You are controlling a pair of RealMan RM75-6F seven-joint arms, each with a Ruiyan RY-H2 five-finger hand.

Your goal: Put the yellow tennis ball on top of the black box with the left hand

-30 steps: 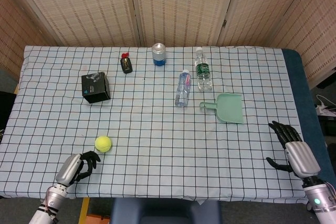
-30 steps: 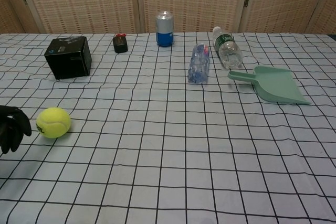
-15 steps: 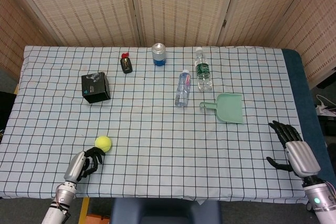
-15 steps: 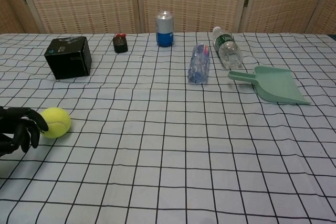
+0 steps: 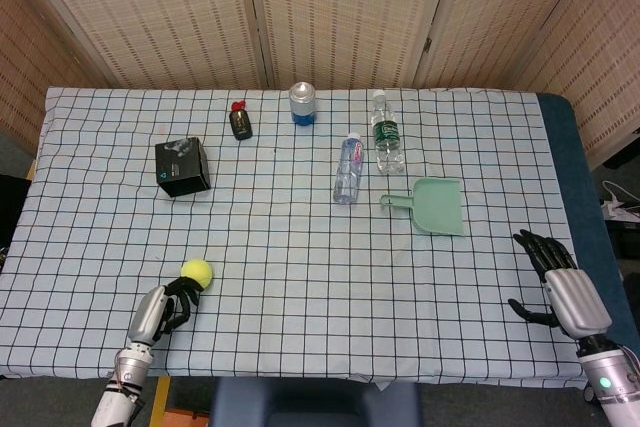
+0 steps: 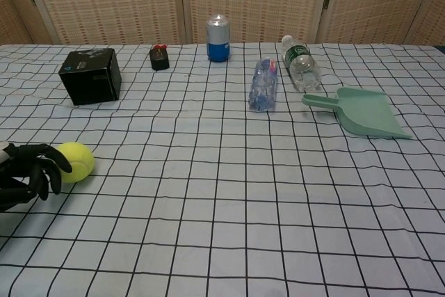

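Note:
The yellow tennis ball (image 5: pixel 197 270) (image 6: pixel 75 161) lies on the checked cloth near the table's front left. My left hand (image 5: pixel 165 306) (image 6: pixel 28 172) sits just in front of it and to its left, fingers curled at the ball's near side, touching or almost touching it; it holds nothing. The black box (image 5: pixel 182 167) (image 6: pixel 90 75) stands further back on the left, well away from the hand. Far off at the front right corner, my right hand (image 5: pixel 558 282) rests with its fingers apart and nothing in it; the chest view does not show it.
At the back are a small dark object with a red top (image 5: pixel 240 122), a blue-and-silver can (image 5: pixel 302 103) and a bottle (image 5: pixel 385 134) lying on its side. A second bottle (image 5: pixel 347 168) lies on its side mid-table, beside a green dustpan (image 5: pixel 434 206).
My left hand has moved forward and to the right up to the ball, its fingers now curled at the ball's near side. The ball, the box and the right hand have not moved.

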